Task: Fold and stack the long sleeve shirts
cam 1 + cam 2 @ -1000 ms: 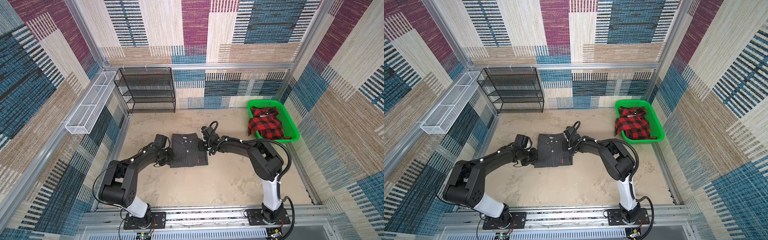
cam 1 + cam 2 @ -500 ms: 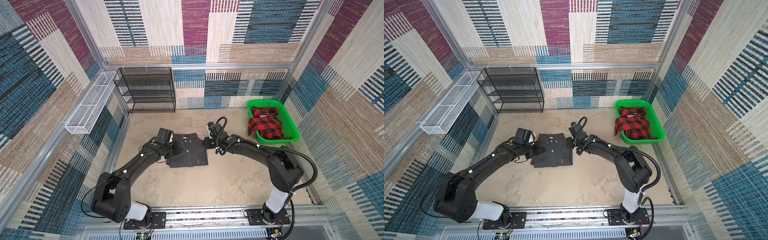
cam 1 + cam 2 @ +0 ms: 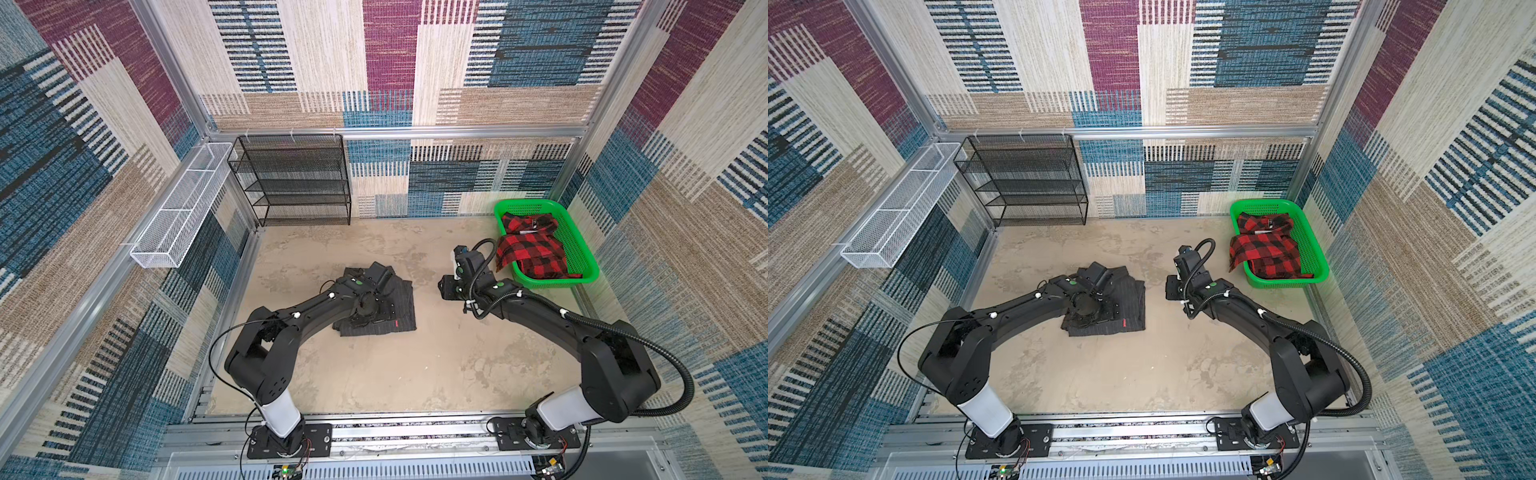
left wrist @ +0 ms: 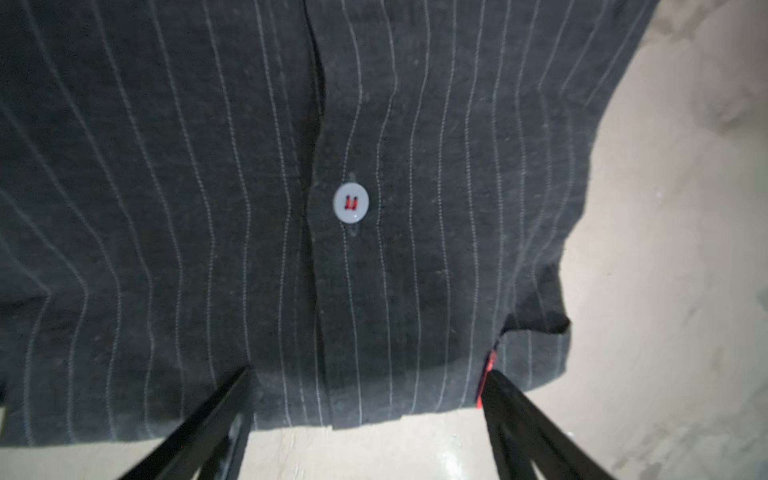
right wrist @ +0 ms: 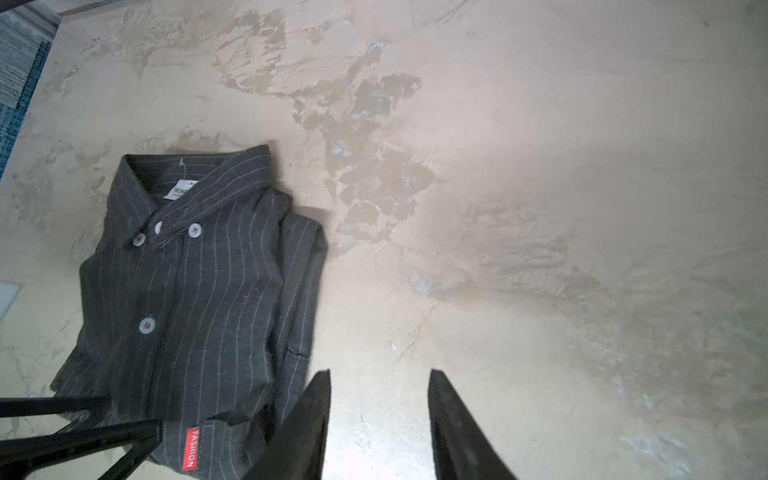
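The dark charcoal pinstriped button shirt (image 3: 401, 307) lay folded into a rectangle on the mottled beige tabletop (image 3: 415, 365), left of centre in both top views. Its long axis ran near to far. The collar (image 5: 195, 178) pointed to the far side and the folded bottom edge faced the near side. The button placket ran down the middle along that axis. A small red fabric label (image 5: 190, 449) sat at the near right corner.

The left gripper (image 4: 368, 372) hung over the near part of this shirt. Its two black fingers (image 4: 232, 390) were spread wide apart, with only flat cloth between them and nothing pinched. Whether the tips touched the fabric could not be told.

The right gripper (image 5: 379, 372) stood to the right of the shirt, apart from it and over bare tabletop. Its jaws were parted and held nothing.

The red-and-black buffalo check shirt (image 3: 530, 253) lay crumpled in the green plastic mesh basket (image 3: 528, 202) at the far right. One flap hung over the basket's left rim. It was too bunched to give a long axis or a direction.
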Controlling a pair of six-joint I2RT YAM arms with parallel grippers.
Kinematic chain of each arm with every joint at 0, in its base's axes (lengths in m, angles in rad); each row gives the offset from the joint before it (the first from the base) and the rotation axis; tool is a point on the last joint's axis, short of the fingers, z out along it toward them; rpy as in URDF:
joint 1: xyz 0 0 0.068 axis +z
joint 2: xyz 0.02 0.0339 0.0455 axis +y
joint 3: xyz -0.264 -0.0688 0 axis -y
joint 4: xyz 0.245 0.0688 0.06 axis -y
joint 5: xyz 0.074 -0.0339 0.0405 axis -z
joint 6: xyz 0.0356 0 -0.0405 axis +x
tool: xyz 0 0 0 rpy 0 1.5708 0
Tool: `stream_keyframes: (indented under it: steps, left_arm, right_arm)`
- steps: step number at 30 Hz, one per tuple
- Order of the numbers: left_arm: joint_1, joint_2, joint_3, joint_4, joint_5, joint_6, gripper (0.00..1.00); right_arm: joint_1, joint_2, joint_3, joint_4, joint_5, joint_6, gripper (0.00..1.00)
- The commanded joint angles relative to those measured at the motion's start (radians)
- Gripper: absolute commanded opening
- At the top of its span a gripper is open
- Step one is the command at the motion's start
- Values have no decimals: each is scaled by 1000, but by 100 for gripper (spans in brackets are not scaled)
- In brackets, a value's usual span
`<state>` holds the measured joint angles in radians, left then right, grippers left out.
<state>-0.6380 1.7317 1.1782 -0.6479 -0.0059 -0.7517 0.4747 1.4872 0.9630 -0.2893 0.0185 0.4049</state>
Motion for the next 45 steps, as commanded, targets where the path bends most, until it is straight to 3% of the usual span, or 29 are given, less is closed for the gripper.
stream_keyframes:
  steps: [1,17,25,36,40,45]
  left_arm:
    - [-28,49,34,-85,-86,-29,87]
    - [-29,176,20,-169,-167,4,86]
    - [148,140,-19,-133,-163,105,86]
    - [385,220,172,-196,-184,408,88]
    - [406,178,217,-237,-185,420,88]
    - [354,17,183,-236,-98,323,84]
  right_arm:
    - [-20,-16,-25,40,-32,-22,42]
    - [-48,22,-25,78,-71,-22,42]
    - [-48,68,29,56,-66,-25,42]
    - [-49,138,106,35,-58,-21,42]
    - [-49,137,116,34,-69,-22,42]
    - [-48,106,91,34,-67,-23,42]
